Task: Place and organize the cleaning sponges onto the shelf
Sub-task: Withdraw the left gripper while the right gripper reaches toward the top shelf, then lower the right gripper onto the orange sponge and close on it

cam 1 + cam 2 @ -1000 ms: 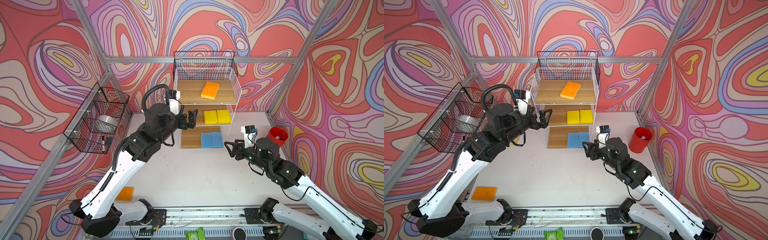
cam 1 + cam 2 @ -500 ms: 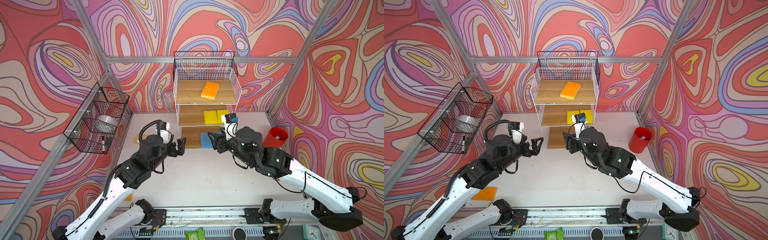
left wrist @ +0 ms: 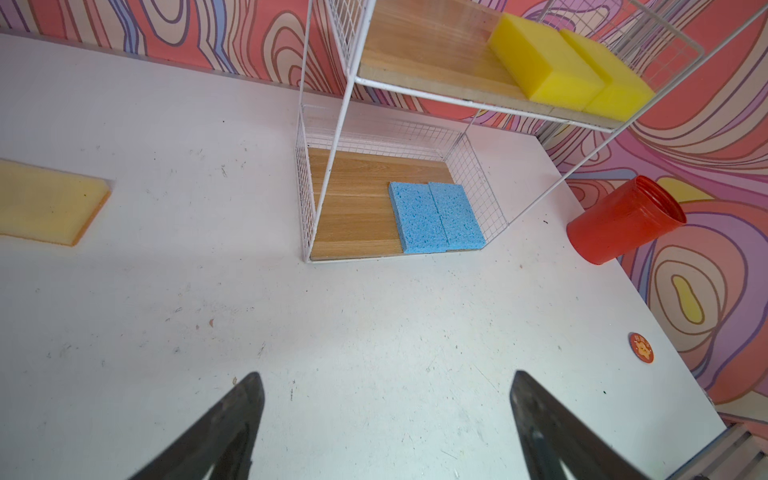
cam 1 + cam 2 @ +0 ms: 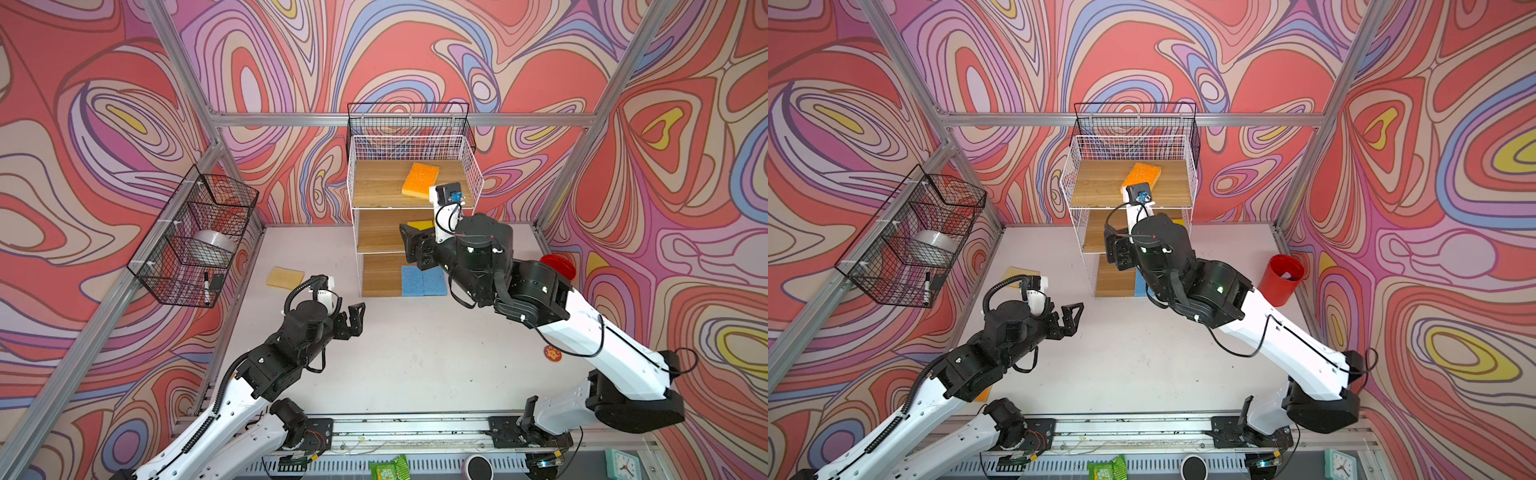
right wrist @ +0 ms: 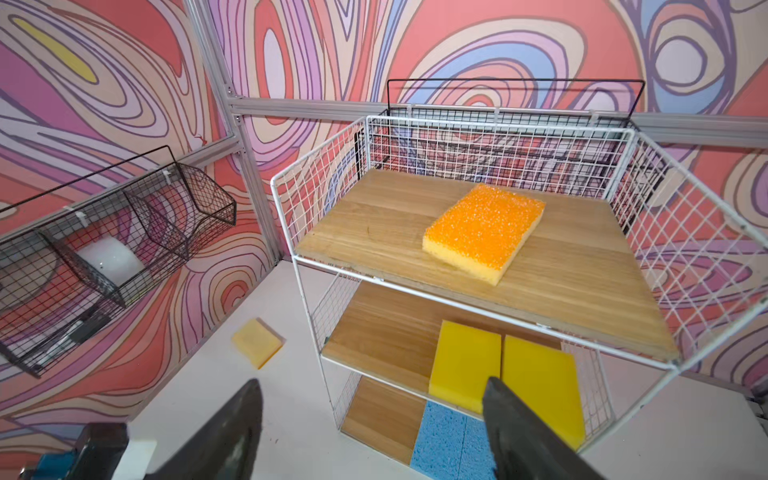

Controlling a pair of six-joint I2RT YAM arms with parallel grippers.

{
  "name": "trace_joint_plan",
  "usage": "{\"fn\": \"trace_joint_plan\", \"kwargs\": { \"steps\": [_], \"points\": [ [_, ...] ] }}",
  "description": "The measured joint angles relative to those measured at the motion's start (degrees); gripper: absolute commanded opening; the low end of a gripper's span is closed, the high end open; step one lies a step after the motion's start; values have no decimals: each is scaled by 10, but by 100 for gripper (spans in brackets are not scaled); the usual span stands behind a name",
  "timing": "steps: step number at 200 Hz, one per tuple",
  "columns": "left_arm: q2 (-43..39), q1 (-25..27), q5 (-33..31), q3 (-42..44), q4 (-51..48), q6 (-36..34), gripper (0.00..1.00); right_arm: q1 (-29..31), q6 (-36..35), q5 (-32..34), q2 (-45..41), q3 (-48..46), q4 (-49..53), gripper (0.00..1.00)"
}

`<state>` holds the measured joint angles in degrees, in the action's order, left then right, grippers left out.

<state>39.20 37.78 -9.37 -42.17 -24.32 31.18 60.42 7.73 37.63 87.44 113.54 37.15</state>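
Sitting on shelf [image 4: 353,216]: orange sponge [image 5: 484,232] skewed on top tier; two yellow sponges [image 5: 465,361] side by side on middle tier; two blue sponges [image 3: 436,216] side by side on bottom tier, right end.
Off shelf: tan-side-up sponge [image 4: 285,277] flat on table [image 4: 415,365], left of shelf, near the wall.
Right gripper [image 5: 372,382]: jaws apart, empty, in front of middle tier, close to yellow sponges, orange sponge higher up.
Left gripper [image 3: 386,374]: jaws apart, empty, over bare table; tan-side-up sponge well apart, toward the wall.
Other: red cup [image 3: 623,220] right of shelf; small round disc [image 3: 642,348] on table.
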Motion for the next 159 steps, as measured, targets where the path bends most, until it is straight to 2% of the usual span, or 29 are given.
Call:
{"fn": "trace_joint_plan", "kwargs": {
  "steps": [16, 64, 98, 159],
  "points": [
    [-13, 0, 2, 5, 2, 4, 93, 1, -19, 31, 41, 42, -7, 98],
    [-46, 0, 6, 7, 1, 12, 93, 1, -42, 145, 214, 242, -12, 98],
    [-60, 0, 11, 11, 0, 17, 93, -17, -19, 167, 299, 368, 41, 97],
    [-64, 0, 24, 14, -1, 17, 93, -96, 65, 149, 281, 349, 100, 97]
  ]
}}
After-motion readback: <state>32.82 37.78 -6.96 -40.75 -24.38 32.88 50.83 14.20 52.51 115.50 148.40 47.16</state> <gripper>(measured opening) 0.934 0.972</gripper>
